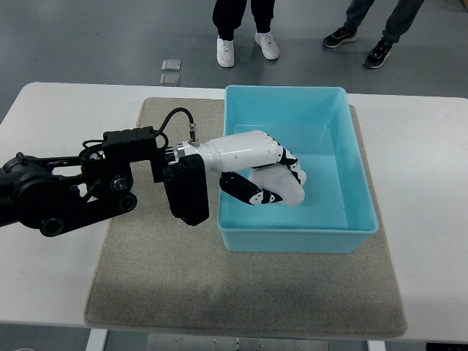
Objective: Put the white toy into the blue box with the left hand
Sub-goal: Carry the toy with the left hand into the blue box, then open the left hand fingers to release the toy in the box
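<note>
Left hand (267, 172): I've got it reaching in over the box's left wall, inside the box now. Fingers curled round the toy, thumb side under it; grip looks closed on it, no gap I can see.
White toy (281, 184): in the hand, pale rounded lump showing below and right of the fingers. Over the box interior, left-centre. Can't tell if it's touching the floor of the box or hanging just above.
Left arm (66, 190): black forearm comes in from the left edge, low across the mat, white wrist section crossing the box rim.
Right hand: not in shot.
Blue box (358, 146): light blue open bin, sits on the mat, right of centre. Apart from hand + toy I see nothing in it.
Mat (241, 292): grey felt pad under the box, on the white counter (431, 219).
Beyond counter: two people's legs and shoes at top of frame, standing on the floor, well apart from the work. Two small square plates on the floor near the counter's far edge.
Progress, my read: pick + carry done, toy is inside the box outline. Left: open the fingers, let it drop/settle, pull the hand back out over the left wall w/o dragging the toy or nudging the box. Nearly finished, not released yet.
</note>
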Robot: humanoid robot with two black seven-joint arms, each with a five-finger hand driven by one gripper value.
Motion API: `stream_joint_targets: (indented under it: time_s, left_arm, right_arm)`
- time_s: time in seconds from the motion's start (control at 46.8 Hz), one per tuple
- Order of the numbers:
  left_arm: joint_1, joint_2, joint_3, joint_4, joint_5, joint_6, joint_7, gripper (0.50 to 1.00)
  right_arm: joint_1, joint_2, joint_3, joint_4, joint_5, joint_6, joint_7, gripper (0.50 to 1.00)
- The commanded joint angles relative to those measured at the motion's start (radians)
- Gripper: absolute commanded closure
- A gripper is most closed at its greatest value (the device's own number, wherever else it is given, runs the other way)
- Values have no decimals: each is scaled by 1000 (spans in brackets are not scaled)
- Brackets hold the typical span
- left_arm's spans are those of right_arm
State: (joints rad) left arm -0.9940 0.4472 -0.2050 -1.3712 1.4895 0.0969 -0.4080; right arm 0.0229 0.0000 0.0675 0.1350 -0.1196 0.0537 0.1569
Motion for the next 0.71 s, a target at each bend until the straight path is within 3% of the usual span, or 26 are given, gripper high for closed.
stream_joint_targets:
  time_s: [0.0, 0.107, 0.278, 0.684]
  left_arm:
    - [8, -4, 1, 1, 0, 0, 0, 905]
    - [17, -5, 1, 1, -2, 0, 0, 793]
    - [25, -7, -1, 8, -18, 15, 0, 521]
    - [32, -13, -17, 11, -112, 49, 0, 506]
  right_arm:
    - [0, 0, 0, 0, 0, 0, 0, 564]
    - [0, 0, 0, 0, -2, 0, 0, 564]
    - [0, 0, 0, 0, 0, 0, 1, 564]
    - [0, 0, 0, 0, 0, 0, 1, 564]
